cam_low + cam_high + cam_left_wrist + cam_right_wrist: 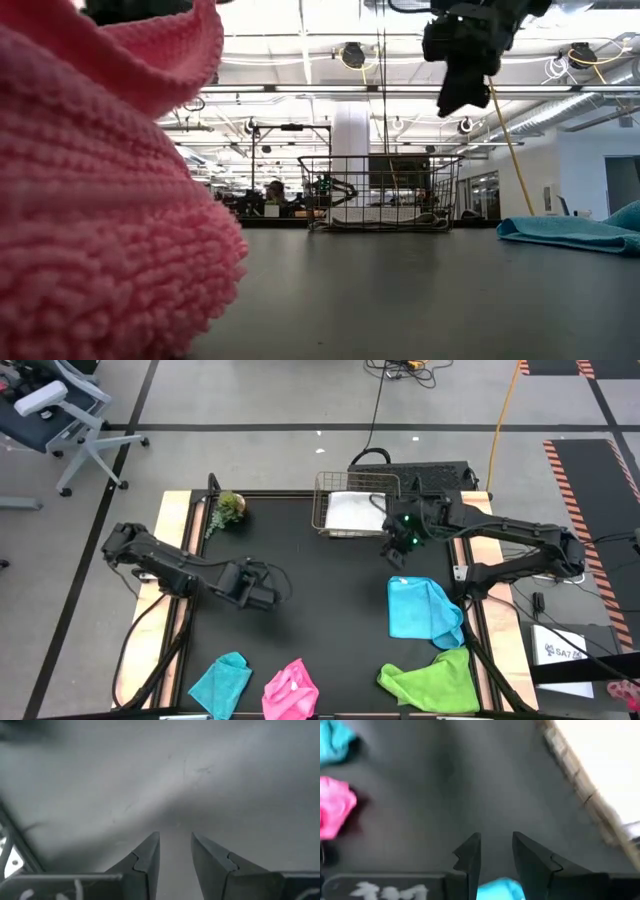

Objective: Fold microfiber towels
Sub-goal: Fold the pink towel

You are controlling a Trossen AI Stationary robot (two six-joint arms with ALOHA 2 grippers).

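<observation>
Fingers on your left gripper [283,587] stood a little apart, holding nothing, over the bare black table [320,620]. Your right gripper [397,555] did too, beside the wire basket [322,510] with the white towel [350,510]. Teal [222,682], pink [291,690] and green towels lay along the front, the blue one behind the green.

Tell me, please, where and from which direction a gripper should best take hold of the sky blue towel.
Probably a loose corner of the sky blue towel, taken from above. It lies flat on the mat, so only a raised, bunched edge gives the fingers something to pinch. The right gripper is nearest.
</observation>
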